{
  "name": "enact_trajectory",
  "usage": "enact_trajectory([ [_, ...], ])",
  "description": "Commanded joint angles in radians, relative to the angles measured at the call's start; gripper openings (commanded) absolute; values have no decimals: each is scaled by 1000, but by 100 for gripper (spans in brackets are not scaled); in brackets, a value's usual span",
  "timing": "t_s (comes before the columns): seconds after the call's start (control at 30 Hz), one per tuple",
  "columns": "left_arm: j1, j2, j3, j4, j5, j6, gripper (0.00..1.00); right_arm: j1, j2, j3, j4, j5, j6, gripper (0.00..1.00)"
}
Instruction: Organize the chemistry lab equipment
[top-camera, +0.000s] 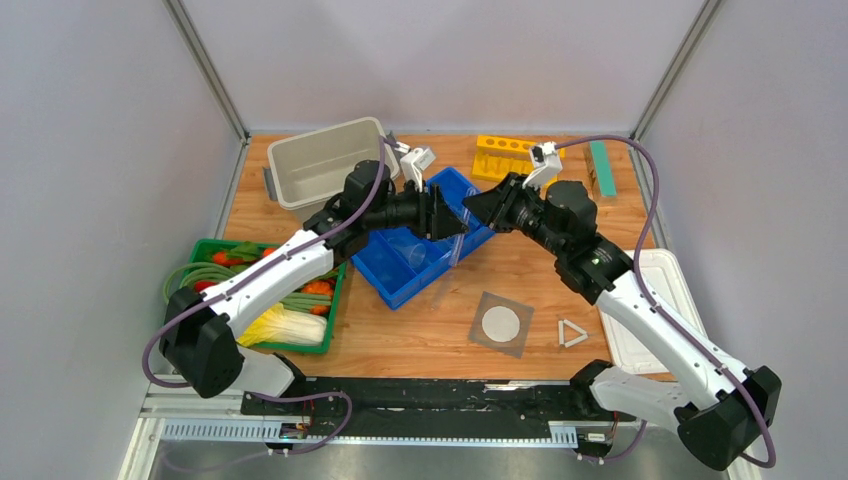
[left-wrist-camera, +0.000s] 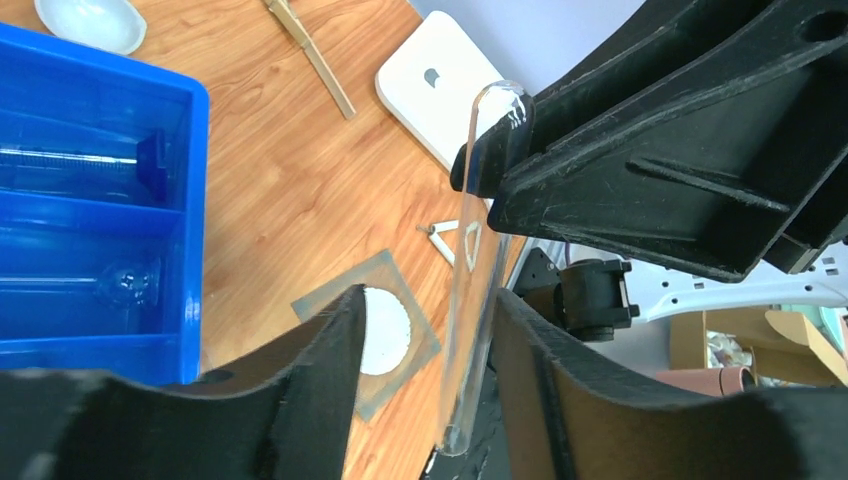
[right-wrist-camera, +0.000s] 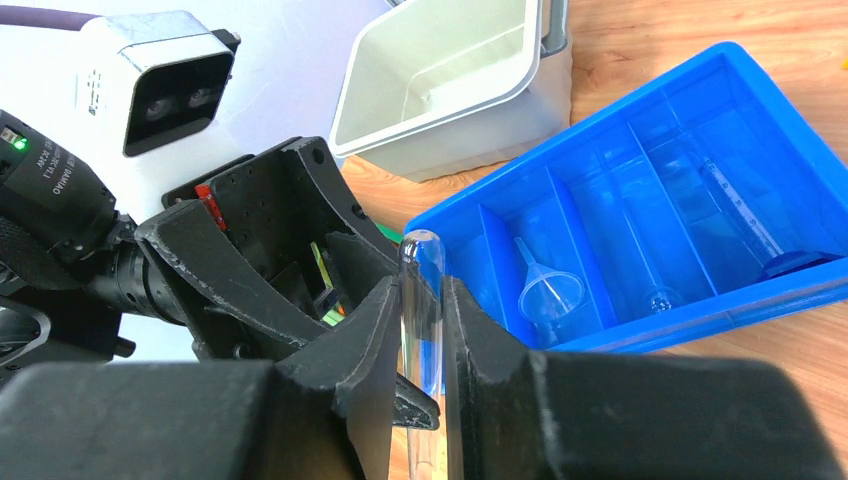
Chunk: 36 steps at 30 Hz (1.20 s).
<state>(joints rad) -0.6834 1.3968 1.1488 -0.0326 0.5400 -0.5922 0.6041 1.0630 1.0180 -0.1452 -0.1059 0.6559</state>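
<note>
Currently pinched narrow in the right gripper: thin clear glass test tube, hanging steeply in mid-air over the five o'clock rim of the blue plastic divided tray. Straddled by the wide-spread left gripper, not visibly clamped. Likely to drop and shatter on the wooden table if released before a firm left hold; likely to snap if squeezed off-centre or twisted by both at once.

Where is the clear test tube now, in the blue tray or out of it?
Out: the right gripper pinches the test tube in midair; the open left gripper flanks it.
</note>
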Motion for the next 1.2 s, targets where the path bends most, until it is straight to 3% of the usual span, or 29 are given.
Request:
enact_trajectory([
  [0.0, -10, -15, -9, 37, 11, 63, 53, 6, -44, -3, 32, 0, 10, 23],
  [0.27, -11, -42, -40, 60, 14, 121, 17, 6, -67, 4, -27, -18, -33, 25],
  [0.43, -11, -50, -44, 54, 26, 167, 4, 5, -66, 34, -85, -23, -62, 32],
  [0.8, -25, -127, -63, -33, 6, 409, 2, -27, 32, 250, -387, -101, -153, 55],
  [0.97, -33, -165, -69, -92, -32, 522, 1, -37, 43, 284, -386, -230, -165, 57],
  [1.17, -41, -162, -54, -122, -29, 549, 0, -38, 84, 313, -381, -290, -170, 53],
])
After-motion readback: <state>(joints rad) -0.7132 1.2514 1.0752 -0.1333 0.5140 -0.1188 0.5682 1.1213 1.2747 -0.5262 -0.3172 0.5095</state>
